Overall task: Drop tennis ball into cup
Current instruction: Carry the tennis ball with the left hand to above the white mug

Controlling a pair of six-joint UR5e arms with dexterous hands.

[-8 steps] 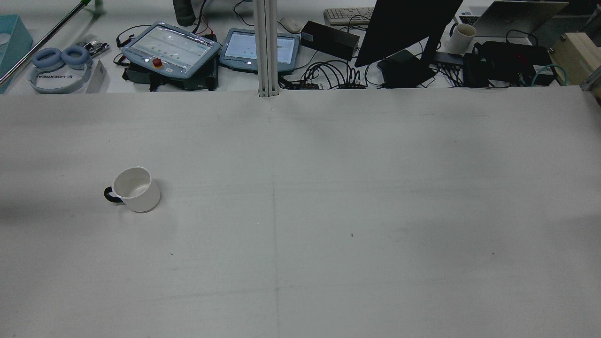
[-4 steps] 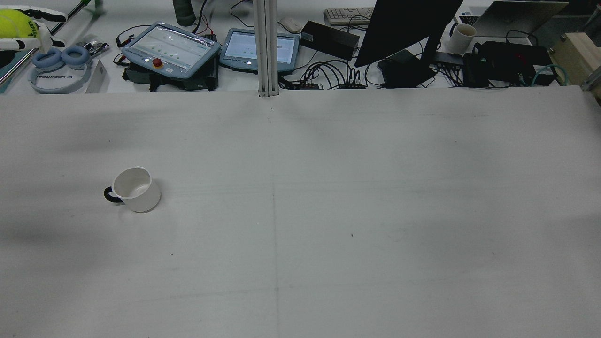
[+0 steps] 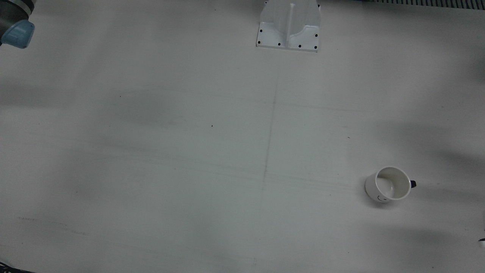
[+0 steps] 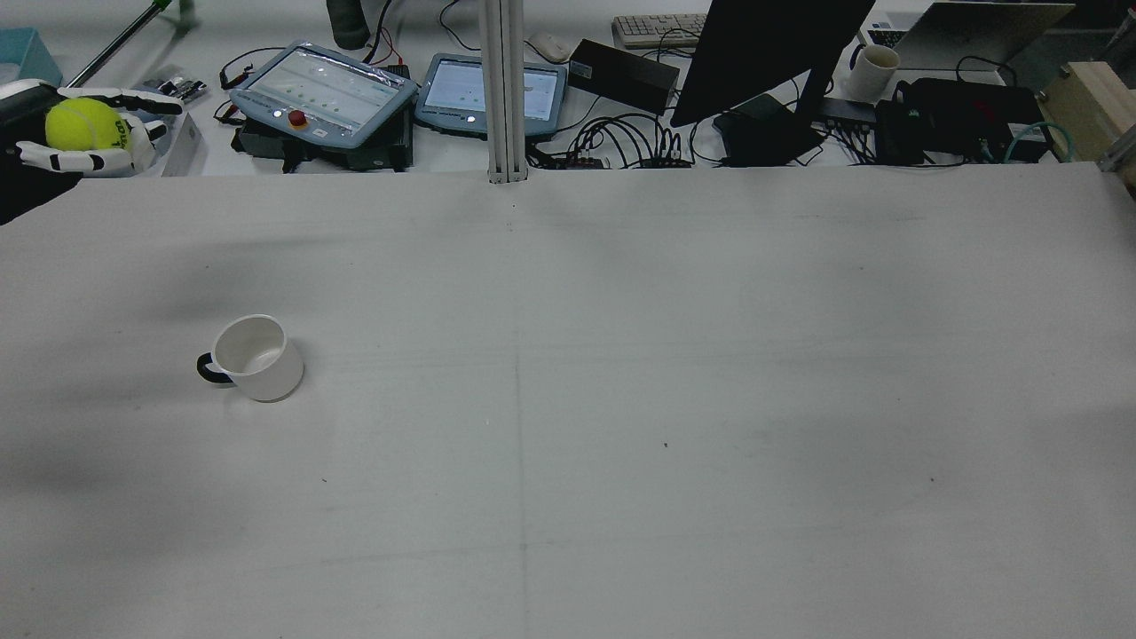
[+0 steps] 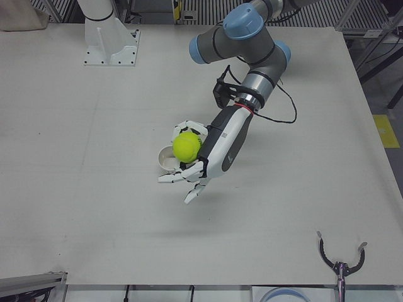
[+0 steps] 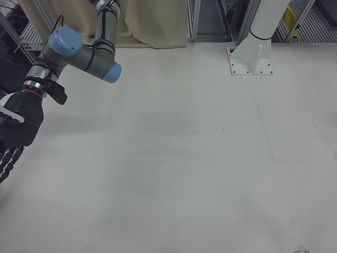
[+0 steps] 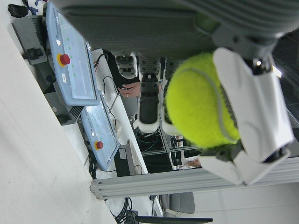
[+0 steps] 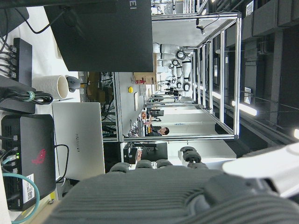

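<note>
My left hand (image 4: 98, 133) is shut on the yellow-green tennis ball (image 4: 86, 124) and holds it high in the air, at the far left of the rear view. The white cup (image 4: 257, 358) with a dark handle stands upright and empty on the table, to the right of the hand and nearer the camera in that view. In the left-front view the ball (image 5: 186, 146) and hand (image 5: 204, 157) overlap the cup (image 5: 166, 159). The cup also shows in the front view (image 3: 390, 184). The left hand view shows the ball (image 7: 198, 105) between white fingers (image 7: 254, 112). My right hand (image 6: 13, 132) hangs open and empty at the table's side.
Past the table's far edge are two teach pendants (image 4: 324, 93), a dark monitor (image 4: 763, 53), a laptop and cables. A white post base (image 3: 288, 26) stands mid-table on the robot's side. A dark clamp tool (image 5: 340, 261) lies near the operators' edge.
My left hand with the ball came into the rear view at the top left corner and has moved down and slightly right. The cup has not moved.
</note>
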